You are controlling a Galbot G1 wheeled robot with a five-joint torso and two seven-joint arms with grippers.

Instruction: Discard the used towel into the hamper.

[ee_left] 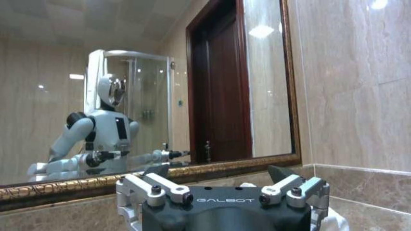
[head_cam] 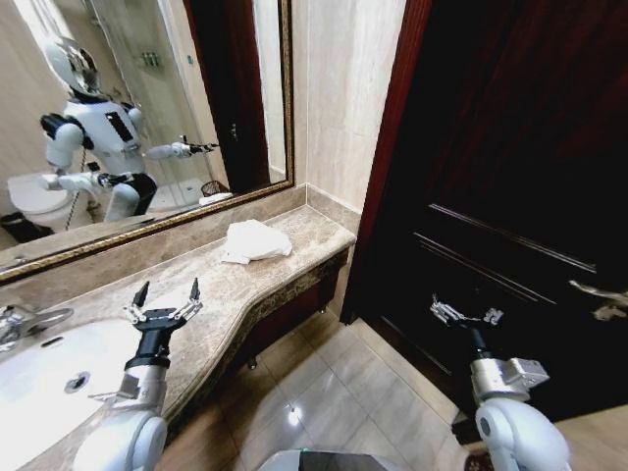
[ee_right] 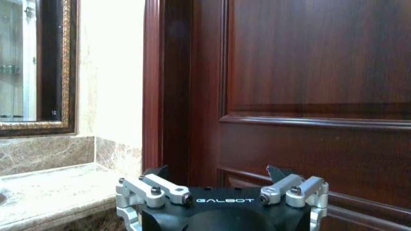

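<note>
Crumpled white towel (head_cam: 253, 240) lying near the far end of the marble counter (head_cam: 285, 280), close to the mirror (head_cam: 128, 118). Left gripper (head_cam: 167, 291), fingers spread and empty, hovering over the counter's front edge beside the sink (head_cam: 49, 378). Right gripper (head_cam: 466, 314), fingers spread, facing the dark door (head_cam: 510, 177)

Polished marble counter (head_cam: 245, 285); soft cloth towel (head_cam: 253, 240); glossy wood door (head_cam: 510, 177).

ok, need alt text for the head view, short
A crumpled white towel lies on the marble vanity counter below a gilt-framed mirror. The left gripper hovers open above the counter beside the sink; the right gripper is open before the dark wooden door.
</note>
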